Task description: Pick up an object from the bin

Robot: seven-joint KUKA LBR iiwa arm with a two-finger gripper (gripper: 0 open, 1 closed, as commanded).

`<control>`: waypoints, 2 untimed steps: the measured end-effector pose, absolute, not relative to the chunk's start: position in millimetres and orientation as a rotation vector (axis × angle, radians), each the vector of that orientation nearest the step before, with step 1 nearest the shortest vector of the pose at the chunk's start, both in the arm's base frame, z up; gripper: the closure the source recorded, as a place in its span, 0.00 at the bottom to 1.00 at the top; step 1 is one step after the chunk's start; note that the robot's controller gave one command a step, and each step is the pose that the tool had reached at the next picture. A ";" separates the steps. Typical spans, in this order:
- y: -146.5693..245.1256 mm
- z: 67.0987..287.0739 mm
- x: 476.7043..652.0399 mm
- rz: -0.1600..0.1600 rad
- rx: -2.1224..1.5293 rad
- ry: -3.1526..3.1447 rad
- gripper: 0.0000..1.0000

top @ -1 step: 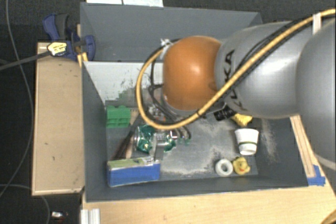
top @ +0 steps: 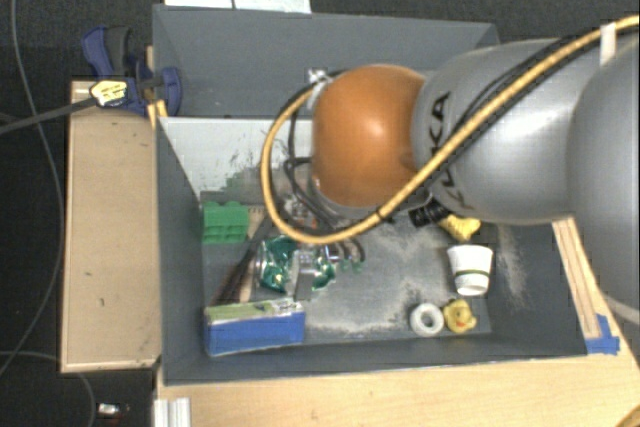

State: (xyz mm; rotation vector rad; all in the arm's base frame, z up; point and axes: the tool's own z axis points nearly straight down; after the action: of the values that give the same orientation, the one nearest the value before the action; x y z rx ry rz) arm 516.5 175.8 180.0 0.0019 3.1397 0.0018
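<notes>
My gripper (top: 298,211) pokes out from under the arm's wrist at the middle left of the bin, low over the floor. Right below it lies a crumpled green and silver thing (top: 288,265). A green block (top: 225,222) sits just to its left. A dark thin stick (top: 238,275) leans between the block and the crumpled thing. A blue flat box with a green and white top (top: 255,326) lies by the front wall, below the crumpled thing.
On the right side of the bin stand a white cup (top: 470,268), a yellow piece (top: 460,227) behind it, a white ring (top: 427,319) and a small yellow lump (top: 459,317). The arm covers the bin's middle and back right.
</notes>
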 end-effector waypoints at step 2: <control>123.8 72.3 524.0 0.013 0.236 3.110 0.00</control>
State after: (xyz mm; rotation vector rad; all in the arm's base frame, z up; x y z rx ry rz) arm 524.0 123.8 72.3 0.2363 3.1099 0.0125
